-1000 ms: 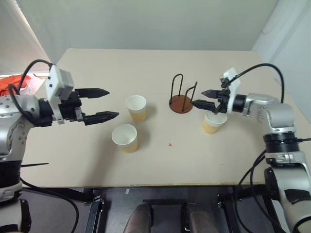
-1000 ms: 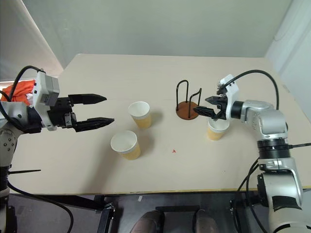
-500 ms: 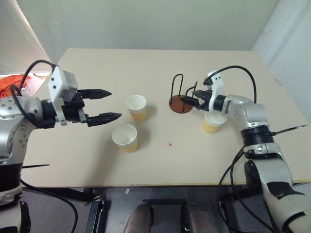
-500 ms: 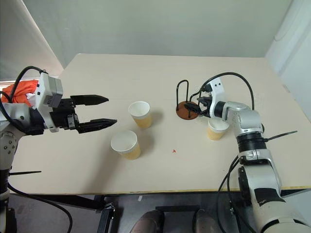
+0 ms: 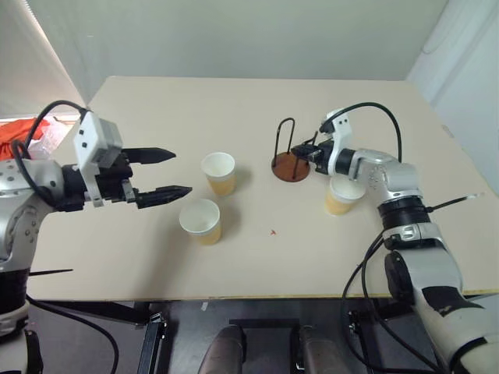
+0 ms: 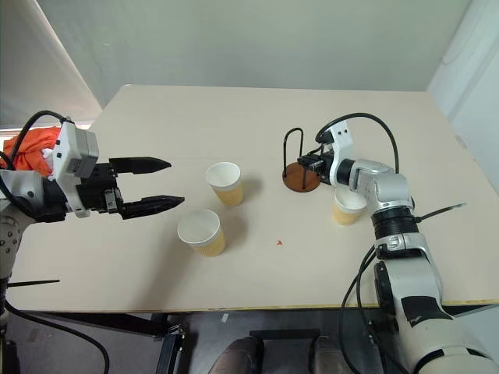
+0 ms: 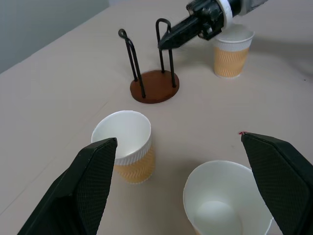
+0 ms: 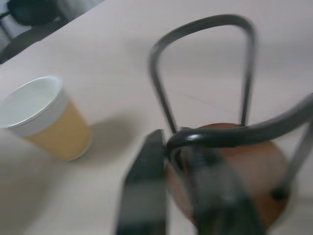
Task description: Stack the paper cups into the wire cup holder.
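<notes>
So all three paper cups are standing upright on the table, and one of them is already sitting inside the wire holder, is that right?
Not quite. All three paper cups do stand upright on the table, but none is in the wire holder: its brown base is bare, as the left wrist view shows. The right pincer has closed on one of its wire loops.

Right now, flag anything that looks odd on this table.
The right gripper has its jaws shut on a loop of the black wire cup holder with the reddish-brown disc base, not on a cup. All three tan paper cups stand upright.
</notes>
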